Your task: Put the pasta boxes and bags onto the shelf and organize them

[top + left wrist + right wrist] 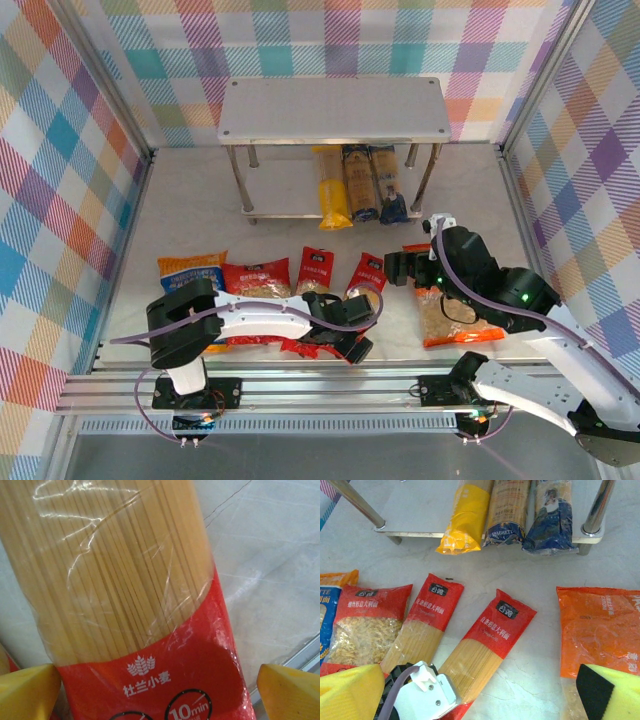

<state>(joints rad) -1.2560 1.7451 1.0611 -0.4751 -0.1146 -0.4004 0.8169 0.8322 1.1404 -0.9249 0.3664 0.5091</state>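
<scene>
Red spaghetti pack [165, 675] lies flat on the pale tabletop [270, 580] between the left hand's [160, 692] spread fingers [27, 692] (one on either side). Right hand [480, 695] is spread too, above the tabletop; three long packs [507, 510] lie on the shelf's [410, 505] lower board.

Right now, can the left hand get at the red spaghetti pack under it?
Probably yes: the left hand is open, its yellow fingers straddling the red spaghetti pack, with nothing lying over it.

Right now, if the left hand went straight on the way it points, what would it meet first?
The red spaghetti pack, which lies straight ahead of the open left hand. How near it is cannot be told.
</scene>
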